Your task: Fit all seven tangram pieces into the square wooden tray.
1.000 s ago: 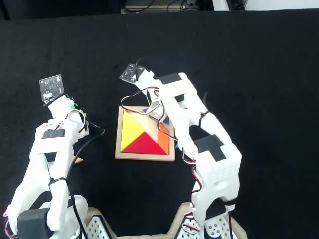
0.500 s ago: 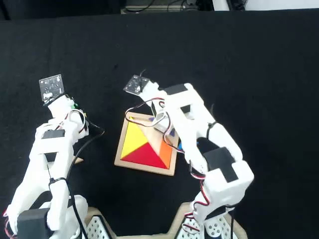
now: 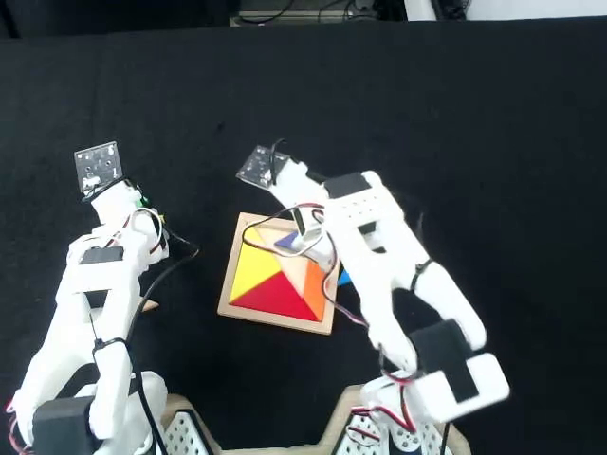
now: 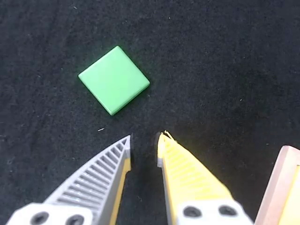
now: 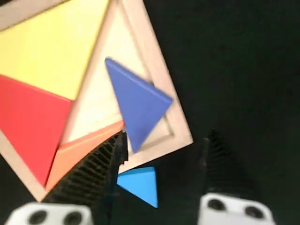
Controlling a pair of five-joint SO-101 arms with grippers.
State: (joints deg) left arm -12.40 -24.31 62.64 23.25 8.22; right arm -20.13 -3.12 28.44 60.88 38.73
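The square wooden tray (image 3: 229, 301) lies turned askew mid-table and holds a yellow (image 3: 254, 266), a red (image 3: 273, 296) and an orange piece (image 3: 313, 284). A dark blue triangle (image 5: 136, 101) rests tilted, partly in the tray's bare corner and partly over its rim (image 5: 180, 127). A light blue triangle (image 5: 140, 183) lies on the cloth just outside that rim. My right gripper (image 5: 168, 136) hovers open over this corner, one finger over the tray and one off it. A green square (image 4: 114, 79) lies on the cloth ahead of my left gripper (image 4: 144, 139), which is slightly open and holds nothing.
Black cloth covers the table. A small tan piece (image 3: 148, 305) pokes out beside the left arm. The tray's edge (image 4: 281, 187) shows at the side of the left wrist view. Cables hang from the right arm over the tray.
The right arm has swung over the tray's far corner, and the tray has been turned askew. The dark blue triangle now shows on the tray. The left arm has not moved.
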